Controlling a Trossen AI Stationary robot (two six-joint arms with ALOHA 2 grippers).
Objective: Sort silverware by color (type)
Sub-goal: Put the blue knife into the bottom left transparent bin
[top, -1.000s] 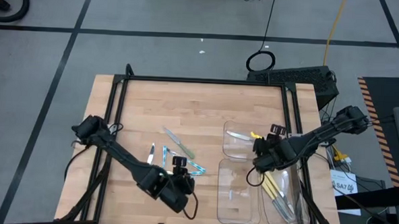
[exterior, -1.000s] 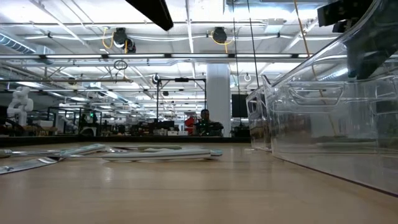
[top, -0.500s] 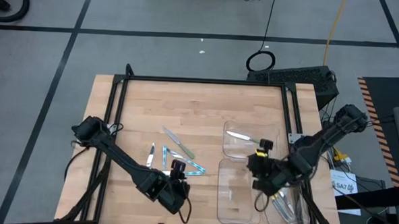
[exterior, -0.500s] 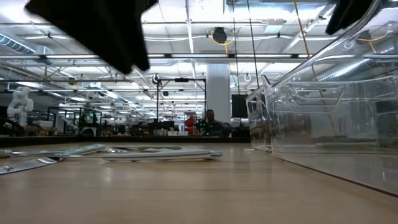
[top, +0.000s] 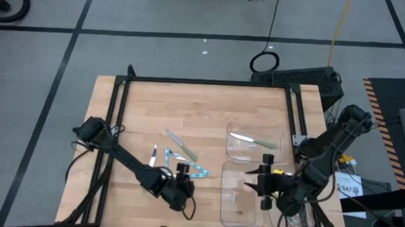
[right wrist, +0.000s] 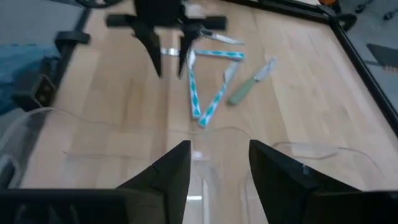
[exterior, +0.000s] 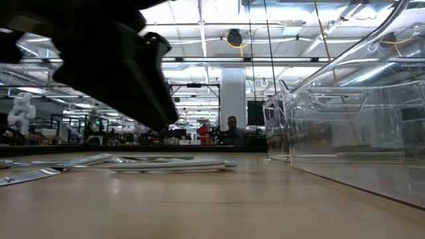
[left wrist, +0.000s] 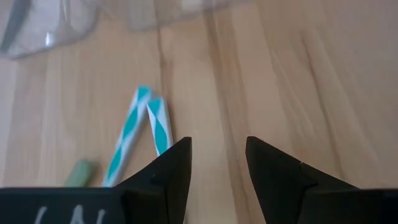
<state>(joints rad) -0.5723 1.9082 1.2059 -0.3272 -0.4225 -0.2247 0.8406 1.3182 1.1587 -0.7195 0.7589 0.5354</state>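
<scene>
Left gripper (top: 181,169) sits low over the table (top: 203,107), fingers (left wrist: 171,168) parted and grasping nothing; bare wood shows between them. Just ahead of the fingertips lie 2 blue-striped utensils (left wrist: 140,134) meeting in a V, with a pale green handle (left wrist: 78,174) beside them. Judgement: the arm is lined up for a pick from this unsorted cluster.

Right gripper (top: 263,178) hangs over the near clear tray (top: 224,203), fingers (right wrist: 174,171) spread, nothing between them. Beyond its fingertips, across the tray wall, lies the same blue cluster (right wrist: 205,87) and a green-handled knife (right wrist: 249,84). Likely waiting to receive or reaching toward the pile.

Already sorted, by appearance: 1 green-handled piece (top: 253,140) in the far tray (top: 229,152). The tray beside the right arm is mostly hidden by it.

Writing: the black gripper at the left wrist view's edge shows partial white strokes, unreadable.
</scene>
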